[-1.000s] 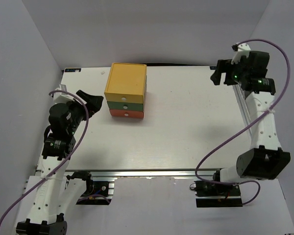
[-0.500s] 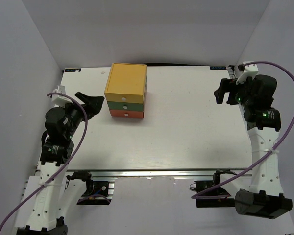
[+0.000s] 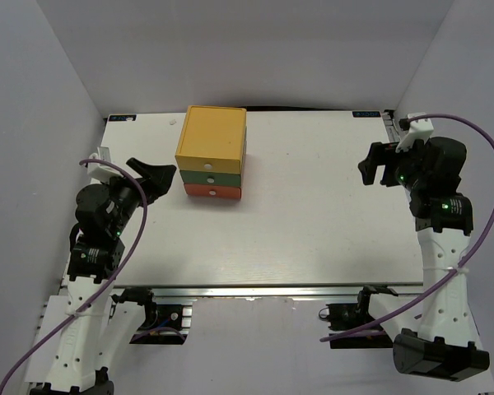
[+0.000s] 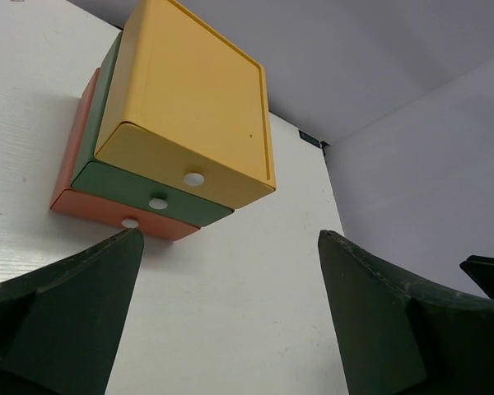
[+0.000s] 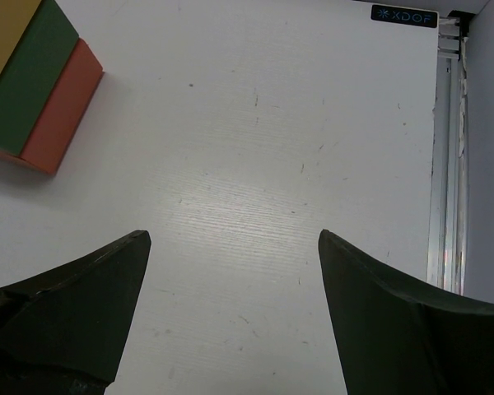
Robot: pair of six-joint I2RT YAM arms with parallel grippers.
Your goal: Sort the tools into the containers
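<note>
The small drawer chest (image 3: 212, 152) stands at the back left of the table, with a yellow top drawer (image 4: 193, 132), a green middle drawer (image 4: 128, 193) and a red-orange bottom drawer (image 4: 107, 216), all shut, each with a white knob. It also shows in the right wrist view (image 5: 33, 90). No tools are in view. My left gripper (image 3: 152, 174) is open and empty, just left of the chest. My right gripper (image 3: 377, 163) is open and empty, above the table's right side.
The white table (image 3: 313, 214) has an aluminium rail along its right edge (image 5: 449, 164) and one along its front edge (image 3: 255, 290). Grey walls close in the left, back and right sides.
My right arm has drawn back, so its gripper moved toward the near side and slightly right. My left gripper has barely moved. The chest has not moved.
</note>
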